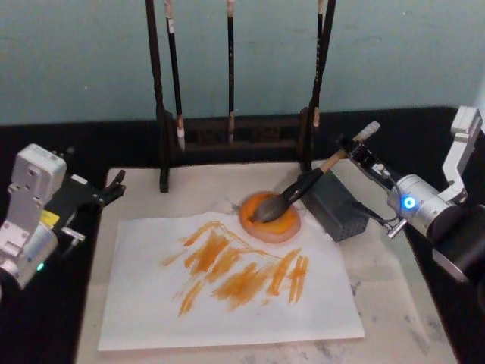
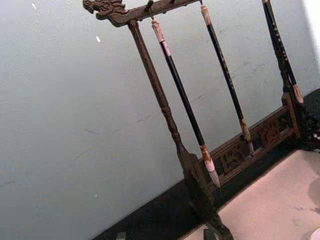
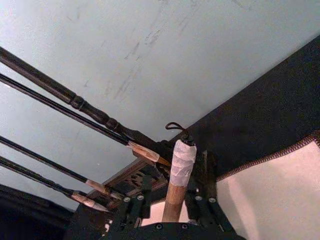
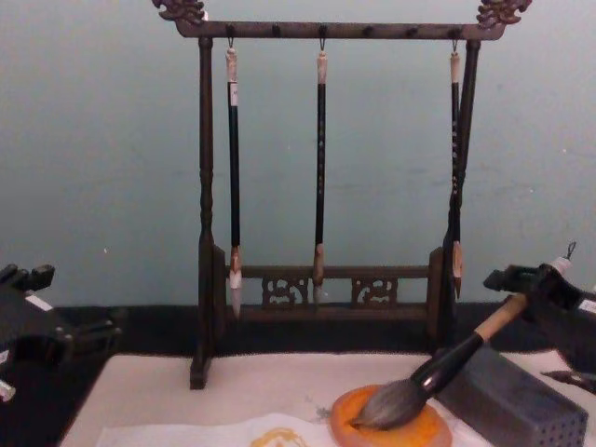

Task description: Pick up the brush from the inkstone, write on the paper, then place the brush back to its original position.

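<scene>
Black tabletop [image 1: 91, 144] carries a cream mat [image 1: 394, 303]. From the head, the brush [image 1: 312, 180] slants, bristles down in the inkstone [image 1: 288, 227] at the paper [image 1: 227, 311]'s far edge, handle rising toward the far right corner. There the right tool [image 1: 356, 150] is clamped on it below the white tip. The left tool [image 1: 114, 188] idles at the left edge, fingers apart. Right wrist: fingers flank the handle. Chest: the handle climbs rightward.
</scene>
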Motion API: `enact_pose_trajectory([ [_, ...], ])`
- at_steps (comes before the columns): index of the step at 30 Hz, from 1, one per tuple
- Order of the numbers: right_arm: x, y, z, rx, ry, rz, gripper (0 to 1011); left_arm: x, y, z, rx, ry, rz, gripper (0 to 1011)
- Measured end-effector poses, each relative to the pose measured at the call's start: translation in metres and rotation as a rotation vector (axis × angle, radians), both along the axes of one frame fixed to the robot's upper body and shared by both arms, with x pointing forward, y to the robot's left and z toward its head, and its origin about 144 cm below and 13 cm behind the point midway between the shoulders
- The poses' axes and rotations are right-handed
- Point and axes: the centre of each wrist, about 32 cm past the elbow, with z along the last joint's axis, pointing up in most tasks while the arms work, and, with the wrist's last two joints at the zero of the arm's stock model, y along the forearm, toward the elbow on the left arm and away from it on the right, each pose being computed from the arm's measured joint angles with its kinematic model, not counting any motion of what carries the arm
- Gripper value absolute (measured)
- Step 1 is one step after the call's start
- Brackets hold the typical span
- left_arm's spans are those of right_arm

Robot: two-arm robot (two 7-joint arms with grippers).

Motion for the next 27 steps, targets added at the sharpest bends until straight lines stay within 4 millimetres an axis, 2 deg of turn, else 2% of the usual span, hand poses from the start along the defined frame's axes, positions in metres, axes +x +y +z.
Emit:
enact_pose_trajectory([
  [4,-0.0001,0.0,0.0,0.0,0.0,0.0,278,0.0,0.0,0.0,0.0,0.0,0.0,1001],
  [9,-0.0001,0.0001,0.0,0.0,0.0,0.0,158,0.0,0.0,0.0,0.0,0.0,0.0,1001],
  [27,-0.0012,0.0019,0.0047,-0.001,-0.026,0.007,156,0.0,0.0,0.0,0.0,0.0,0.0,1001],
])
